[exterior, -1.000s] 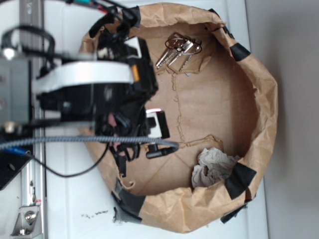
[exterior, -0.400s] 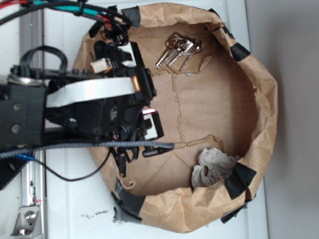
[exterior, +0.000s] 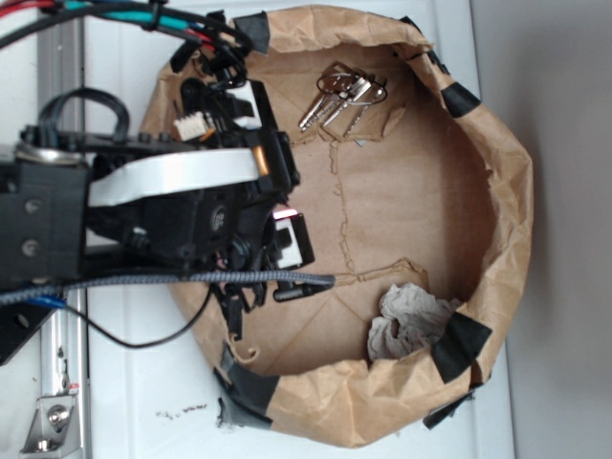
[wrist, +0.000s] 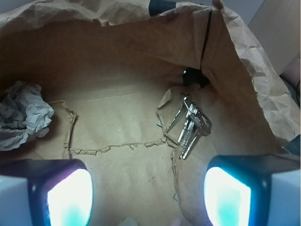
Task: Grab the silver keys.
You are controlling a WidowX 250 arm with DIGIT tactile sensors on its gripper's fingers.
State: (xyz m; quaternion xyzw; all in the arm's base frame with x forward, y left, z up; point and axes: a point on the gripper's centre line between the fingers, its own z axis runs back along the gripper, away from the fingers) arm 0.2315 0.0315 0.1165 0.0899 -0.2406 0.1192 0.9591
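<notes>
The silver keys (exterior: 342, 98) lie in a small bunch on the floor of the brown paper bag (exterior: 507, 191), near its upper wall in the exterior view. My gripper (exterior: 298, 263) hangs over the bag's left side, well apart from the keys. In the wrist view the keys (wrist: 190, 126) lie ahead and to the right, just beyond the right fingertip (wrist: 228, 195). My gripper (wrist: 149, 197) is open, its jaws wide apart with bare bag floor and the edge of something pink between them.
A crumpled grey-beige paper wad (exterior: 409, 320) sits in the bag's lower right, at the far left in the wrist view (wrist: 21, 115). The bag's walls (wrist: 117, 42) rise all round, patched with black tape (exterior: 461, 344). The bag floor has torn seams.
Since a second ago the arm's links have shifted down in the picture and the gripper has moved slightly left. Nothing has moved in the last half second. The keys lie where they were.
</notes>
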